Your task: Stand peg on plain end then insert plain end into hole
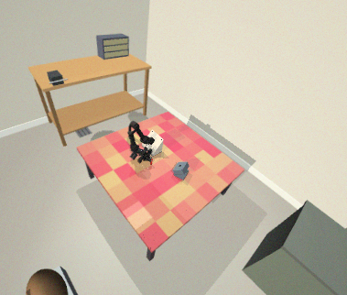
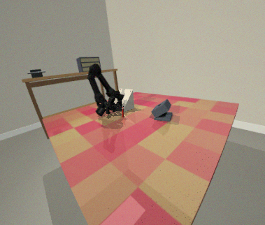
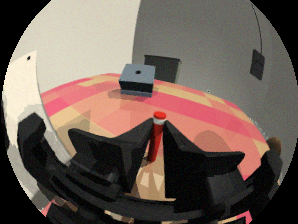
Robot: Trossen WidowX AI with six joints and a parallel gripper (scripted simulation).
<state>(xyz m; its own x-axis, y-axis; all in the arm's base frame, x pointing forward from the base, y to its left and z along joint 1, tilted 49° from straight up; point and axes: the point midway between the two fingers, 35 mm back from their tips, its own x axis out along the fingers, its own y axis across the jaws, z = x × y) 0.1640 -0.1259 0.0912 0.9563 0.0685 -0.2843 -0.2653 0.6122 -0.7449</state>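
Wrist view: the hand (image 1: 149, 158) (image 2: 119, 108) (image 3: 158, 121) grips a red peg (image 1: 151, 161) (image 2: 123, 112) (image 3: 156, 142), apparently being stood on its plain end.
The peg is upright or nearly so between the fingertips, white-banded end up, low over the bench (image 1: 169, 220) (image 2: 136, 140) (image 3: 195, 112); contact below is unclear. Next, probably, settle it and let go, before regripping for the blue-grey sloped panel (image 1: 181, 169) (image 2: 161, 108) (image 3: 138, 74), well apart beyond the hand.

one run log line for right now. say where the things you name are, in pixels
black gripper (image 1: 149, 158) (image 2: 121, 107) (image 3: 158, 121): shut on red peg (image 1: 151, 161) (image 2: 123, 112) (image 3: 156, 141) | peg: upright, white-banded end up | blue-grey sloped block (image 1: 180, 169) (image 2: 161, 109) (image 3: 137, 75): peg outside
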